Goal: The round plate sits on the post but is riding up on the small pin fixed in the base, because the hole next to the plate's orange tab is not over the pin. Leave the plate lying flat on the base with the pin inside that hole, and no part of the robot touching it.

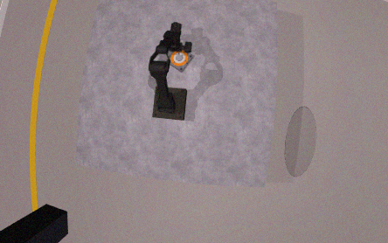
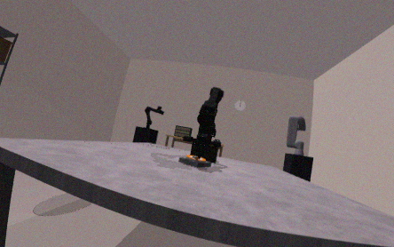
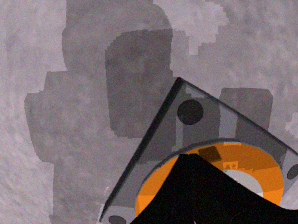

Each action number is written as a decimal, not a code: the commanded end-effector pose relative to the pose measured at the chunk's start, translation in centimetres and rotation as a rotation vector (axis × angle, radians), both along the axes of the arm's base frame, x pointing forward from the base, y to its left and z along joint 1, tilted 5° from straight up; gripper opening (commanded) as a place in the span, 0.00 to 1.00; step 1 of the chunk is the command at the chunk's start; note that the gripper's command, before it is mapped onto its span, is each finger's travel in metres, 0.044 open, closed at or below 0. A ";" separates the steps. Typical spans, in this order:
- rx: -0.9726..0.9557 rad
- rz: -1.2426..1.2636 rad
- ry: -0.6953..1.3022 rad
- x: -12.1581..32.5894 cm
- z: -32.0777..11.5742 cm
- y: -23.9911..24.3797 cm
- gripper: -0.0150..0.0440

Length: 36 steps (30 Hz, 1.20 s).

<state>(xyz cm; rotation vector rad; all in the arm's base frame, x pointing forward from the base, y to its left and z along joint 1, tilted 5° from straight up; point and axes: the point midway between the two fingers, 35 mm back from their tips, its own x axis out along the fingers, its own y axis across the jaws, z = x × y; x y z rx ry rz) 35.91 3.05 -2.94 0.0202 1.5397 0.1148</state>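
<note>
The round plate (image 1: 179,65) (image 3: 267,162) is an orange ring with a pale middle. It lies over the dark grey base (image 1: 181,68) (image 3: 160,132), which also shows edge-on in the exterior view (image 2: 195,163). My gripper (image 3: 186,161) (image 1: 178,52) is shut and holds nothing. Its dark fingers are over the plate and cover much of it in the wrist view; whether they touch it cannot be told. A small dark square patch (image 3: 210,153) shows on the ring beside the fingertips. The pin and the hole by the tab are hidden, and the plate's tilt is unclear.
The base has dark round corner marks, one (image 3: 190,112) near its upper corner in the wrist view. The arm's mounting plate (image 1: 178,107) is near the base on the mottled table (image 1: 227,131) (image 2: 133,182). Arm shadows fall across the table and base.
</note>
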 end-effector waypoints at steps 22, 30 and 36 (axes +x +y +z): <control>-0.008 -0.001 0.001 0.6 -0.2 -2.7 0.25; -0.009 -0.001 0.001 0.5 -0.2 -3.7 0.25; -0.010 -0.001 0.002 0.3 -0.3 -4.4 0.25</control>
